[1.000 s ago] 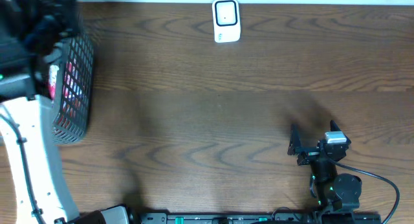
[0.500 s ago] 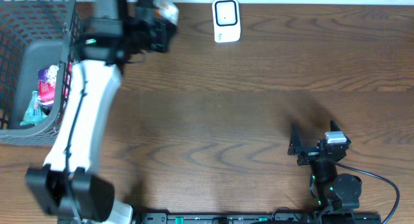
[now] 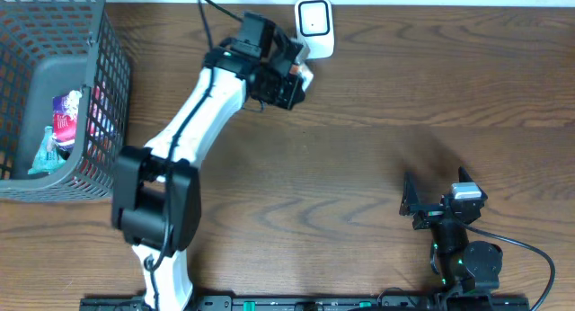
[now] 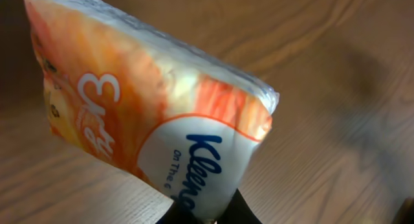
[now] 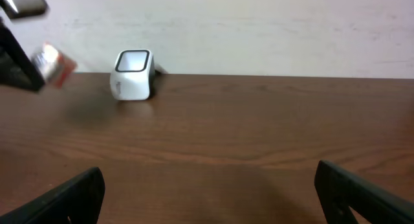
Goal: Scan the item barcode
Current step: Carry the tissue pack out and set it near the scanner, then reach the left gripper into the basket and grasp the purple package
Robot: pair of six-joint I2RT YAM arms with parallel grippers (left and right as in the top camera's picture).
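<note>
Pickup done: my L gripper (image 3: 289,77) clamps orange-white plastic Kleenex pack (image 4: 162,120) beside white box scanner (image 3: 314,28), far edge of worktop (image 3: 377,140). Scan pending, I reckon. R gripper (image 3: 435,196) wide open, empty.

The left arm (image 3: 202,104) is swung from over the basket (image 3: 115,113) to the far edge of the bench (image 3: 377,149); the tissue pack (image 4: 155,114), pinched in the left fingers (image 4: 242,212), is brought just beside the scanner (image 3: 314,28).

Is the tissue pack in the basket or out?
Out: left tool grips the pack over the table by the scanner.
</note>
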